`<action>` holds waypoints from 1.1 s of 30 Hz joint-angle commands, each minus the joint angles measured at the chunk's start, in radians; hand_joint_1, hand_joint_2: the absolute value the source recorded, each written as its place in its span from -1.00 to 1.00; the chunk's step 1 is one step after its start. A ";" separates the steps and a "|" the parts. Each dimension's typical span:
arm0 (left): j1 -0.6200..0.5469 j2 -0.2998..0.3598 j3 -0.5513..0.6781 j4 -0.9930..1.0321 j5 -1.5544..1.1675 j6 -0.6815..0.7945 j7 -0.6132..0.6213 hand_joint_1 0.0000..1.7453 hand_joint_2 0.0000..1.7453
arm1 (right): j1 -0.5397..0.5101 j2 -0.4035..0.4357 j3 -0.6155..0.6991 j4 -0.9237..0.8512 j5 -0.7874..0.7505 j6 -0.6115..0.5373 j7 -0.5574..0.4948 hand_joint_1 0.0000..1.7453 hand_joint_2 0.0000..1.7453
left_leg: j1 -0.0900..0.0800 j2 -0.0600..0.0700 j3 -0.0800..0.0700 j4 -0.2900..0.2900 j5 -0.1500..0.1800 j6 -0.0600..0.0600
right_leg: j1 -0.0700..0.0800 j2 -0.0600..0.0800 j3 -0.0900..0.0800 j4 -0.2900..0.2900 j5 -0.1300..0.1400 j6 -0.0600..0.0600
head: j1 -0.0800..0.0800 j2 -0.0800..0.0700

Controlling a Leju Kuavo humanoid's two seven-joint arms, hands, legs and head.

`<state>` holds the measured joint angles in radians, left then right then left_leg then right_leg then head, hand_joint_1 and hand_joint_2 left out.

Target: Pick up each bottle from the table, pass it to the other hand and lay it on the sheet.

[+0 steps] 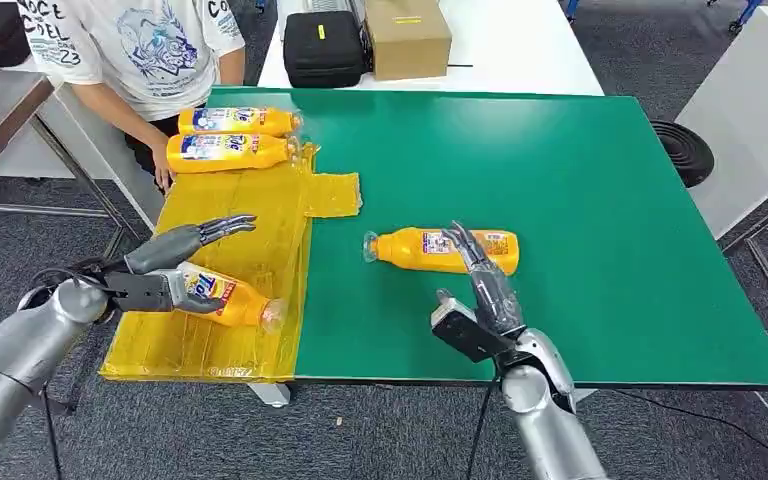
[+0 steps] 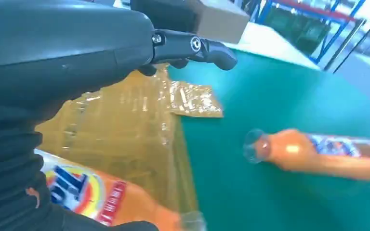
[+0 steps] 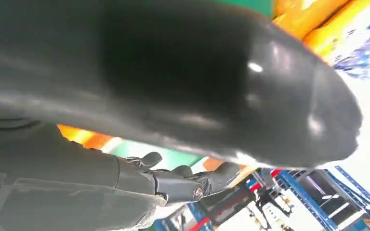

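An orange bottle (image 1: 228, 294) lies on the yellow sheet (image 1: 250, 215) near its front edge, cap toward the green table (image 1: 580, 200). My left hand (image 1: 175, 262) is at the bottle's base with its fingers (image 2: 192, 45) stretched out straight above it, not wrapped around it. A second orange bottle (image 1: 415, 249) (image 2: 318, 153) lies on the green table near the middle. My right hand (image 1: 480, 290) hovers just in front of it, fingers spread and reaching over its body. Two more bottles (image 1: 235, 121) (image 1: 230, 151) lie side by side at the sheet's far end.
A person in a white T-shirt (image 1: 150, 40) stands at the table's far left corner, a hand (image 1: 163, 178) by the sheet's edge. Behind the green table, a black case (image 1: 323, 45) and a cardboard box (image 1: 407, 35) sit on a white table. A black round object (image 1: 685, 150) lies off the right edge.
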<state>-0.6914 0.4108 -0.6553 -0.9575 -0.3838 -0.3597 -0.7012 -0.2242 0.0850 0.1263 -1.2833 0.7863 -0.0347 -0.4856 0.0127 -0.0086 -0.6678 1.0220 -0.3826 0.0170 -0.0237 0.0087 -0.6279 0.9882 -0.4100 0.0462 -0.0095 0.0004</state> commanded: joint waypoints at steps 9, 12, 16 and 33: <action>0.101 -0.229 0.358 0.150 -0.017 0.116 0.205 -1.00 1.00 | -0.467 -0.260 0.011 0.691 0.136 0.124 0.111 -1.00 1.00 | -0.001 0.000 0.006 -0.001 -0.001 0.001 | 0.000 -0.001 0.007 -0.002 -0.001 -0.001 | 0.000 0.000; 0.108 -0.232 0.375 0.150 -0.008 0.114 0.211 -1.00 1.00 | -0.534 -0.282 0.034 0.783 0.153 0.173 0.120 -1.00 1.00 | -0.001 0.001 0.005 0.000 -0.001 0.002 | 0.000 -0.001 0.006 -0.001 -0.001 -0.001 | 0.000 0.000; 0.098 -0.240 0.372 0.161 -0.015 0.105 0.213 -1.00 1.00 | -0.599 -0.278 0.061 0.871 0.174 0.190 0.136 -1.00 1.00 | -0.001 0.001 0.005 0.001 -0.002 0.001 | 0.000 0.000 0.006 0.000 -0.002 -0.002 | 0.000 0.000; 0.007 -0.279 0.356 0.290 -0.030 0.111 0.199 -1.00 1.00 | -0.705 -0.168 0.147 0.997 0.239 0.204 0.192 -1.00 1.00 | 0.000 0.001 0.001 0.001 0.000 0.001 | 0.001 -0.001 0.002 0.001 -0.001 -0.001 | 0.000 0.000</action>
<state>-0.5953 0.1724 -0.3029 -0.8129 -0.4086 -0.2502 -0.4997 -0.8334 -0.1323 0.2106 -0.4158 1.0098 0.1495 -0.3082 0.0125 -0.0088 -0.6695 1.0226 -0.3815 0.0185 -0.0235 0.0080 -0.6286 0.9884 -0.4091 0.0469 -0.0095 0.0004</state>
